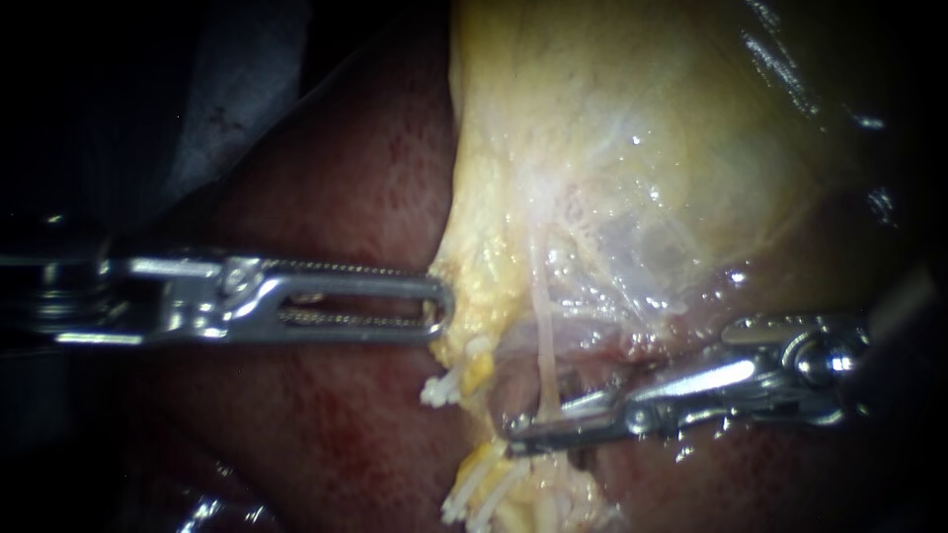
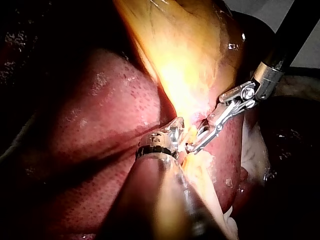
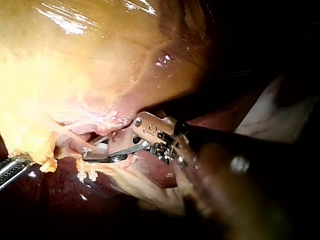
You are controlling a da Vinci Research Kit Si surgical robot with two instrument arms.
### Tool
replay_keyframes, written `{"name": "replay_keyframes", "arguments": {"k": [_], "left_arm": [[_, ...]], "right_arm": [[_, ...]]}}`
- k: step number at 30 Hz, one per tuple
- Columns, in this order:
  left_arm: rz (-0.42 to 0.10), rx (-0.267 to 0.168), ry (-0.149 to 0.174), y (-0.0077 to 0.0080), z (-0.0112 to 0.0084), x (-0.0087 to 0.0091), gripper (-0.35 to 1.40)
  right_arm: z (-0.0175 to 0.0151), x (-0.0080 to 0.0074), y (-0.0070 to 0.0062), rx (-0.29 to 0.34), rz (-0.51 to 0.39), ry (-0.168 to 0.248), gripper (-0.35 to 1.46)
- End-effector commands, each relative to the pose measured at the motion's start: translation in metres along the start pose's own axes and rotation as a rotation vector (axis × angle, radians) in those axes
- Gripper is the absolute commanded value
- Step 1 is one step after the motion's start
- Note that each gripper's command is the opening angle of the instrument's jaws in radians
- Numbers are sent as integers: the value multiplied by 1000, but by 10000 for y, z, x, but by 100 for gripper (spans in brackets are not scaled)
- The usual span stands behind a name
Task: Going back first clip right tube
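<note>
My left instrument [image 1: 442,306] comes in level from the left, its long slotted jaws shut on the yellow edge of the gallbladder [image 1: 642,128]. A thin pale tube [image 1: 541,326] runs down from the gallbladder to my right instrument [image 1: 528,426], which comes in from the right. Its slim jaws show a narrow gap and lie right at the lower end of this tube. I cannot make out a clip on the tube. In the right wrist view my right instrument [image 3: 92,154] lies under the stretched tissue, with the left instrument [image 3: 10,167] beyond its tip.
Dark red liver [image 1: 336,197] fills the left and lower field. White clips sit on the yellow fat below the left jaws, and more clips sit lower down. Glistening membrane [image 1: 632,266] spans above the right instrument.
</note>
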Motion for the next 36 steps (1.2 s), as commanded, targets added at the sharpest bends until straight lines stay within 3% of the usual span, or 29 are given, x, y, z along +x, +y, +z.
{"name": "replay_keyframes", "arguments": {"k": [1, 5, 10, 14, 27, 36], "left_arm": [[0, 0, 0, 0, 0, 0, -35], [0, 0, 0, 0, 0, 0, -35], [0, 0, 0, 0, 0, 0, -35], [0, 0, 0, 0, 0, 0, -35], [0, 0, 0, 0, -1, 0, -35], [0, 1, 0, 1, 0, 0, -35]], "right_arm": [[0, 0, 0, 0, 0, 0, -14], [0, 0, 0, 0, -17, 0, 4], [-1, 1, -1, 3, -111, 4, 28], [0, 2, -1, 10, -163, 10, 37], [-22, 5, -12, 20, -185, 7, 40], [-57, 5, -35, 29, -174, 7, 39]]}}
